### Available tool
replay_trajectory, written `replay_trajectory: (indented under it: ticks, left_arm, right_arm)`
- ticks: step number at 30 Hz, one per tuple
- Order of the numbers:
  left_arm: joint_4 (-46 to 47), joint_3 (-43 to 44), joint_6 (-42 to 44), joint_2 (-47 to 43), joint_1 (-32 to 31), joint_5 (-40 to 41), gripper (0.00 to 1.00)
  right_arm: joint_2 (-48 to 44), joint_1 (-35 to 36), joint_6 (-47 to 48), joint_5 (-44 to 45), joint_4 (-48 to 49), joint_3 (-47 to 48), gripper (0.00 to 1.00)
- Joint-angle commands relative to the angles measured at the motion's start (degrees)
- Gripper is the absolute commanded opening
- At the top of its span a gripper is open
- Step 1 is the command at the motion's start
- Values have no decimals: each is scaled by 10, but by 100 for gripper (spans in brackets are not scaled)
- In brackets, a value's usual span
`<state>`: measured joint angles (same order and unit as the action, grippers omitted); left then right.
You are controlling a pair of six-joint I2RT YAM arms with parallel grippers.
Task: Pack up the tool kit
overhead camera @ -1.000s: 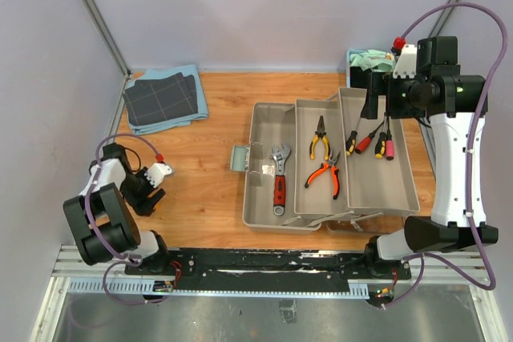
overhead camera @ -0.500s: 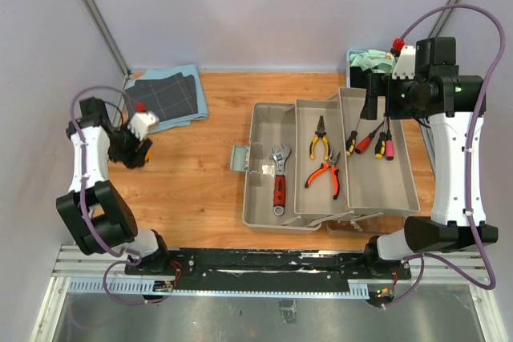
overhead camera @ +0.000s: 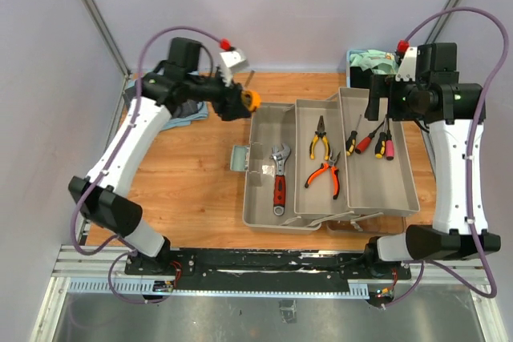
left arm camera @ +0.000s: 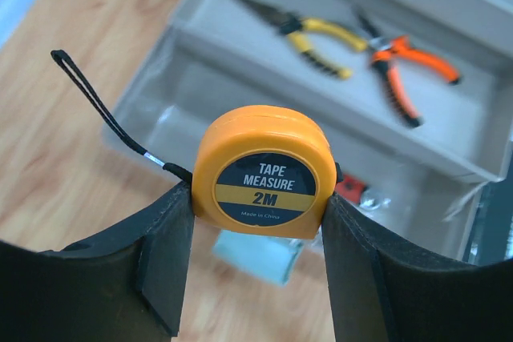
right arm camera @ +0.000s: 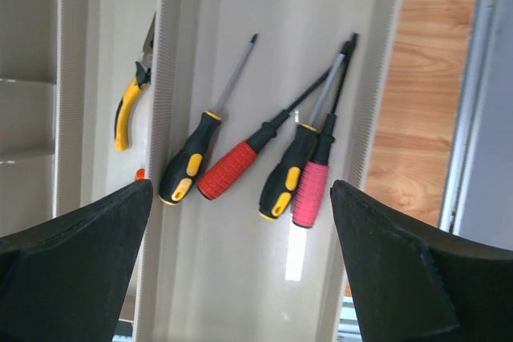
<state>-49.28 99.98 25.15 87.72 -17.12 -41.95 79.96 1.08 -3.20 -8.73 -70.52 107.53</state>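
Left fingers (left arm camera: 160, 278) are clamped on the orange 2M tape measure (left arm camera: 264, 170), held above the worktop (overhead camera: 192, 174) by the far-left corner of the open toolbox (overhead camera: 260, 130). Right fingers (right arm camera: 72, 278) are spread wide, hovering over four screwdrivers (right arm camera: 240, 162) in the right tray (overhead camera: 385, 190).

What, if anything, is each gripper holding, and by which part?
The left gripper clamps the orange tape measure by the opposite edges of its case. The right gripper holds nothing.
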Motion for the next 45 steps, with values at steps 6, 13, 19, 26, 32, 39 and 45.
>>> replay_trajectory:
  ticks: [6, 13, 19, 26, 32, 39, 45]
  left_arm:
    - [84, 88, -111, 105, -197, 18, 0]
    - [105, 171, -126, 168, -304, 49, 0]
    - [137, 178, -117, 186, -354, 97, 0]
    - [148, 175, -94, 194, -374, 142, 0]
    - [173, 152, -76, 191, -374, 187, 0]
    - [177, 151, -63, 191, -374, 197, 0]
    - [176, 152, -62, 189, -374, 194, 0]
  right_arm:
    - [-74, -12, -13, 122, 8, 6, 100]
    - [-110, -26, -40, 77, 11, -27, 99]
    - [-131, -26, -131, -78, 75, -90, 97]
    - [-113, -21, -199, -185, 92, -79, 84]
    - [-122, -17, -214, -210, 72, -80, 82]
    - [-125, 26, -222, -208, 77, -110, 77]
    - [-116, 58, -209, -187, 68, -120, 75]
